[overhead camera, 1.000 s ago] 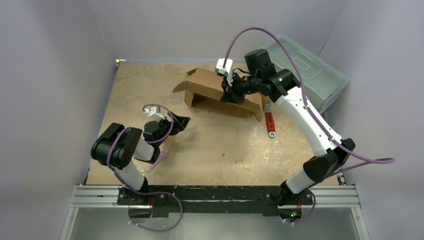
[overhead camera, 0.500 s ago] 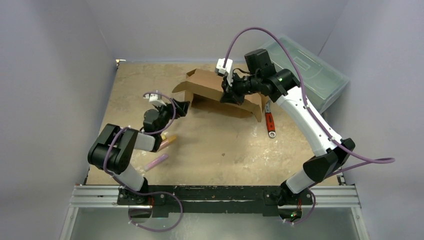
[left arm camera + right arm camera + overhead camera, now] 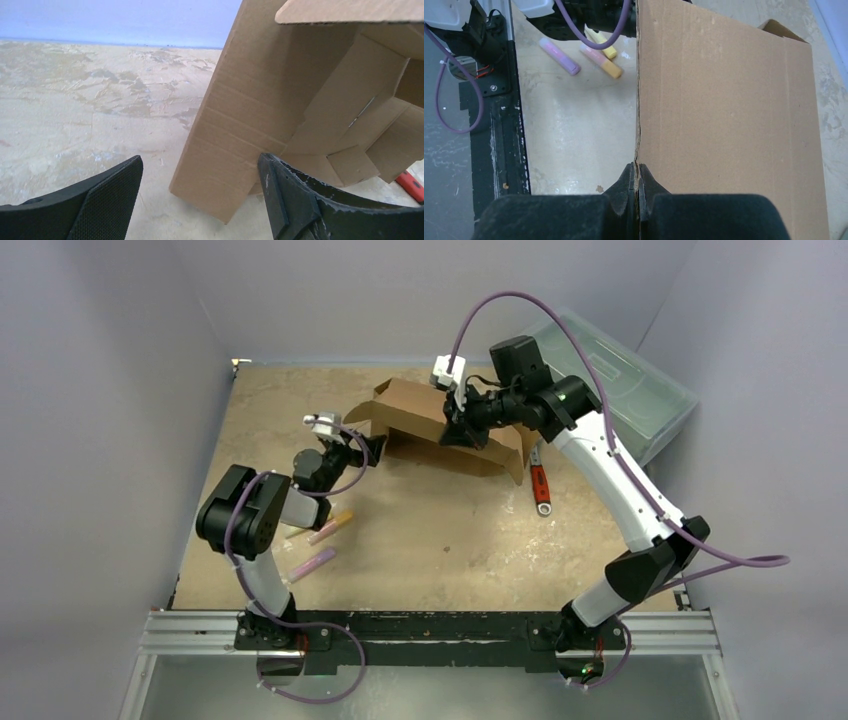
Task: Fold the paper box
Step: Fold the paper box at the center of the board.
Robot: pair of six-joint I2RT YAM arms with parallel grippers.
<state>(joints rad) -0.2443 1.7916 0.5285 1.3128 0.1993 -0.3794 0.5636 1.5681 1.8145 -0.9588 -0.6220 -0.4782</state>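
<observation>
The paper box (image 3: 420,412) is a brown cardboard sheet, partly folded, propped off the table at the back centre. My right gripper (image 3: 453,428) is shut on its near edge; in the right wrist view the gripper (image 3: 638,177) pinches the panel (image 3: 729,115) edge-on. My left gripper (image 3: 368,448) is open, just left of the box's lower left flap. In the left wrist view that flap (image 3: 250,120) stands between and beyond the open fingers (image 3: 285,195), not touched.
A red-handled tool (image 3: 540,485) lies right of the box. Pink and yellow markers (image 3: 328,528) lie near the left arm, also in the right wrist view (image 3: 599,57). A translucent plastic toolbox (image 3: 620,380) stands at the back right. Walls close three sides.
My left gripper has moved up and forward from beside the markers to the box's left flap. The right gripper and box have held still.
</observation>
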